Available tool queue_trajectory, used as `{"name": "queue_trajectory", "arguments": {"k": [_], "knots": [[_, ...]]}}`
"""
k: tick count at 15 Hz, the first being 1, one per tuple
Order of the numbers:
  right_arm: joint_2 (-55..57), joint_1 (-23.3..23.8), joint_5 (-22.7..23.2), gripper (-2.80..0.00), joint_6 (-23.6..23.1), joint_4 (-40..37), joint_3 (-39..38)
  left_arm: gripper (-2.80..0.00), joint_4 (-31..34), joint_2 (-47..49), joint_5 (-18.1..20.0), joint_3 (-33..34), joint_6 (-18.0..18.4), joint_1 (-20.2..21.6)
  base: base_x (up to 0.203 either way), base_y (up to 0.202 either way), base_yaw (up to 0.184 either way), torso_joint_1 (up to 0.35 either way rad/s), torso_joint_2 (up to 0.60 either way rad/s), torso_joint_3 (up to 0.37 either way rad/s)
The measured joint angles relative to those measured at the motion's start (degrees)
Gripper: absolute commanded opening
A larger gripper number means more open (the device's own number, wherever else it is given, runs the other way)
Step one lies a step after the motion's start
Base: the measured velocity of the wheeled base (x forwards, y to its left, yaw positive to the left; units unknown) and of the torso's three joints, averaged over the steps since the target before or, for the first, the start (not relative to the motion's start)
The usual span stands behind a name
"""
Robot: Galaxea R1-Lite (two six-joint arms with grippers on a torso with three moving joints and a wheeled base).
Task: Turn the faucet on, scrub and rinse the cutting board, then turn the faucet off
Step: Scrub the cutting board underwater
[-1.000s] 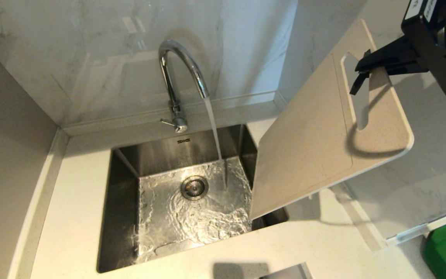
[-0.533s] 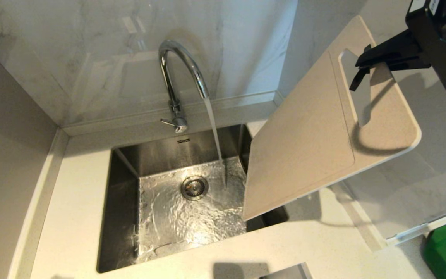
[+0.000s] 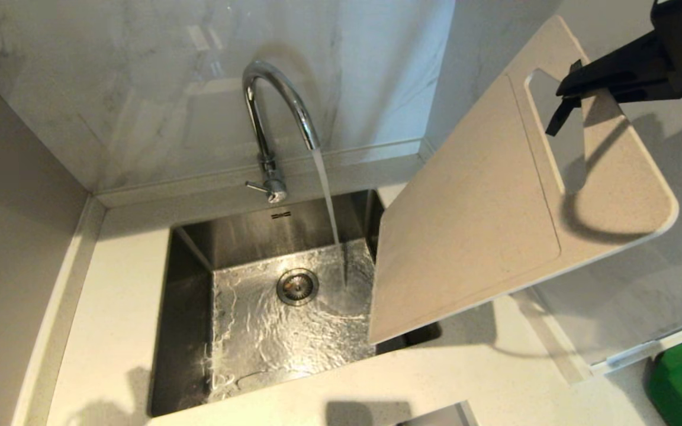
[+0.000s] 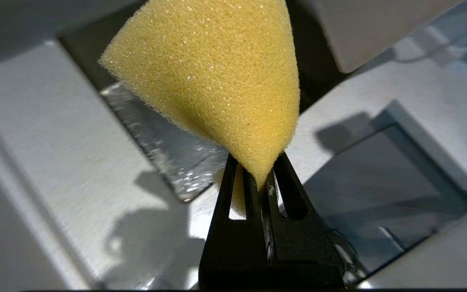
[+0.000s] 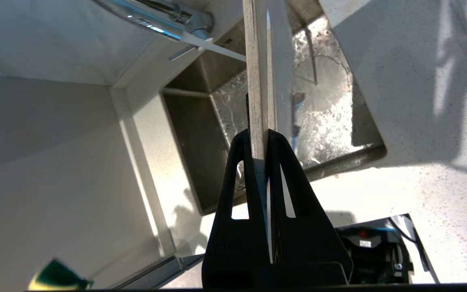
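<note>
Board (image 3: 471, 213) lifted rightward | one faucet (image 3: 273, 112) | one sponge (image 4: 213, 77) | two pincers clamped

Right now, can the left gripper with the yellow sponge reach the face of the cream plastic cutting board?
Probably yes. The left gripper, shut on the yellow sponge, hangs over the white counter near the steel sink. The right gripper holds the cream plastic cutting board tilted, and nothing blocks its face.
</note>
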State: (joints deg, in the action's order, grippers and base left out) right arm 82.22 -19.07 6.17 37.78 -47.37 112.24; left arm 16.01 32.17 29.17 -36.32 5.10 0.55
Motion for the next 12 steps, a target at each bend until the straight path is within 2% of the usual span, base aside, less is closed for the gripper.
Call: {"name": "queue_trajectory", "arguments": {"k": [3, 5, 7, 9, 12], "knots": [[-1.75, -0.21, 0.0, -2.8, 0.21, -2.1, 0.0, -2.8, -0.09, 13.22, 11.11, -9.53, -0.28, -0.7, 0.0, 0.0, 0.0, 0.0, 0.0, 0.0], [-2.63, -0.24, -0.02, -2.8, 1.54, -3.04, 0.0, -2.8, -0.19, 22.11, 16.22, -18.45, -1.85, -4.63, 0.0, 0.0, 0.0, 0.0, 0.0, 0.0], [-3.03, -0.24, 0.0, -2.8, 1.79, -2.57, 0.0, -2.8, -0.18, 30.66, 17.1, -27.22, -5.32, -12.69, 0.0, 0.0, 0.0, 0.0, 0.0, 0.0], [-3.2, -0.26, 0.06, -2.8, 1.9, -2.49, 0.0, -2.8, -0.65, 38.87, 15.46, -34.17, -8.75, -20.88, 0.0, 0.0, 0.0, 0.0, 0.0, 0.0], [-3.22, -0.25, -0.02, -2.8, 2.1, -1.69, 0.0, -2.8, -3.01, 49.87, 14.09, -41.82, -11.0, -29.39, 0.0, 0.0, 0.0, 0.0, 0.0, 0.0]]}}
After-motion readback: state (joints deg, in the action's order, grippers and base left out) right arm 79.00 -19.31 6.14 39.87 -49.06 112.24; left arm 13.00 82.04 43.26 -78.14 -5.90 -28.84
